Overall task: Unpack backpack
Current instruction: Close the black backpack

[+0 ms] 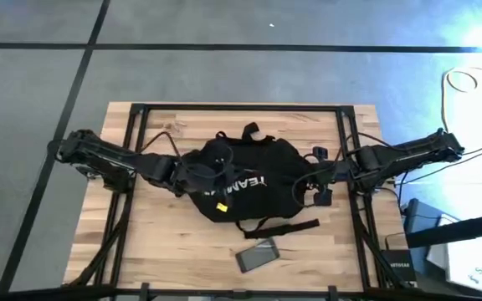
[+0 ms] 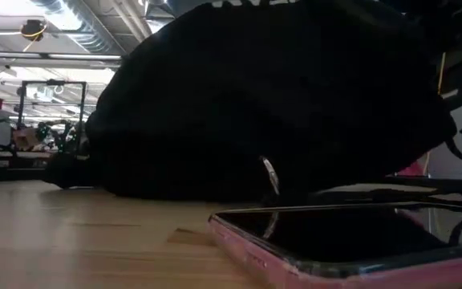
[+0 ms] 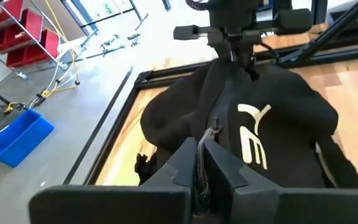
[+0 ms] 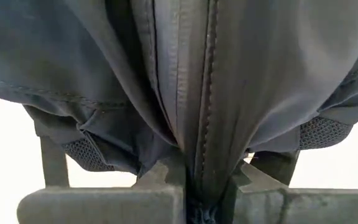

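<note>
The backpack (image 1: 241, 180) lies in the middle of the frame in the high view, on the wooden bench (image 1: 157, 242), with its long axis running left to right between the two arms. The white lettering on its upper face sits near the centre, and a loose strap (image 1: 279, 226) trails off its lower edge toward a phone (image 1: 258, 255) lying flat, apart from the bag, at lower centre.

The left tool (image 1: 197, 173) is over the bag, a little left of its middle; in the left wrist view its fingers (image 3: 219, 171) stand narrow, pinched on a cord-like zipper pull at the seam, with the zipper line (image 3: 213, 118) running straight away from it over the bag's crown. The right tool (image 1: 315, 177) is at the bag's right end, and the right wrist view shows it clamped narrow on a fold of fabric along the zipper seam (image 4: 207, 93).

So the two tools face each other along the bag's long axis, the left one near the bag's middle, the right one at its right end, and the zipper runs along that same line. Judging from this, the coming move turns on that axis: the left tool would draw the pull along the seam toward frame right while the right tool anchors the far end. Both are equally close, each touching the bag. The bag looks closed and full, so unpacking seems barely begun.
</note>
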Robot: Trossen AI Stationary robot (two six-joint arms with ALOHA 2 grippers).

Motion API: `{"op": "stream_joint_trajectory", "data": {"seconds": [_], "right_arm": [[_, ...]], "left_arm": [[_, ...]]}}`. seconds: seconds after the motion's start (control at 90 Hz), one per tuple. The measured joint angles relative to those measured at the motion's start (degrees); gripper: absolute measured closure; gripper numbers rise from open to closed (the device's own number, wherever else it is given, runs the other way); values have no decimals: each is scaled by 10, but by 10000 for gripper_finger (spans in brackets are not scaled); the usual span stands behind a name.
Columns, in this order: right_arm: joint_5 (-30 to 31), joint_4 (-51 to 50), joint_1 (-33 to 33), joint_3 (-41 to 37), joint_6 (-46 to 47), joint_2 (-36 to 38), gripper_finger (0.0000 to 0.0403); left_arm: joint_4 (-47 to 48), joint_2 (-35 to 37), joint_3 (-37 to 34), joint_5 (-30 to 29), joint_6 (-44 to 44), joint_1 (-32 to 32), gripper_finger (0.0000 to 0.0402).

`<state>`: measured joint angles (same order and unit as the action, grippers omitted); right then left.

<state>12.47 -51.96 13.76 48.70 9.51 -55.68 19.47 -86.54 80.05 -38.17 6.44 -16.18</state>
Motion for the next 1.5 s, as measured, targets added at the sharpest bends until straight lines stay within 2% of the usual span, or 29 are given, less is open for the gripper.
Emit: {"op": "stream_joint_trajectory", "data": {"seconds": [0.2, 0.578, 0.878, 1.044, 1.267, 1.378, 1.5], "right_arm": [[0, -6, 1, 0, 4, 0, 387], [0, -8, 1, 0, 3, 0, 387], [-1, -5, 1, 0, 3, 0, 387], [-1, -4, 1, 0, 3, -1, 387], [-1, -3, 1, 0, 3, -1, 387], [-1, -2, 1, 0, 3, -1, 387], [-1, -9, 1, 0, 3, -1, 387]], "left_arm": [[75, 16, 0, -7, -30, -1, 400], [356, 17, 1, 9, -143, -11, 400], [550, 17, 1, 129, -211, -21, 400], [616, 16, 2, 163, -246, -20, 400], [658, 13, 2, 204, -295, 11, 400], [706, 4, 1, 206, -317, 30, 400], [707, -1, 1, 210, -309, 46, 400]]}}
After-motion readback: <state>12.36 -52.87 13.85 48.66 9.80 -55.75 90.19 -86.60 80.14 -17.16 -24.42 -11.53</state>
